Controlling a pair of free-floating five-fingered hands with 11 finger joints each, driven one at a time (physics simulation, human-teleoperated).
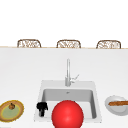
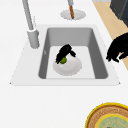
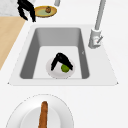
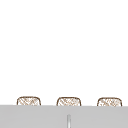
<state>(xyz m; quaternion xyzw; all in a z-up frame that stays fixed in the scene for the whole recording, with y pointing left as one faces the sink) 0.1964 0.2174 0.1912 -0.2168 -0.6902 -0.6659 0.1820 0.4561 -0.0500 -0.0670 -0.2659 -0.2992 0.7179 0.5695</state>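
My right hand (image 2: 65,52) is down in the sink (image 2: 98,53), fingers curled round the green lime (image 2: 63,60) on the white plate (image 2: 72,68). I judge this the grasp. Next it calls for a firm pinch and a straight lift. My left hand (image 1: 41,108) hangs relaxed by the sink's left side. From the front, a red ball (image 1: 67,115) blocks the plate, and I can't tell how firmly I grip.

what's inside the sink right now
A white plate lies on the sink floor with a green fruit on it. A hand curls over the fruit, covering only part of it.

white counter (image 1: 22,67) (three wicker chairs (image 1: 68,44))
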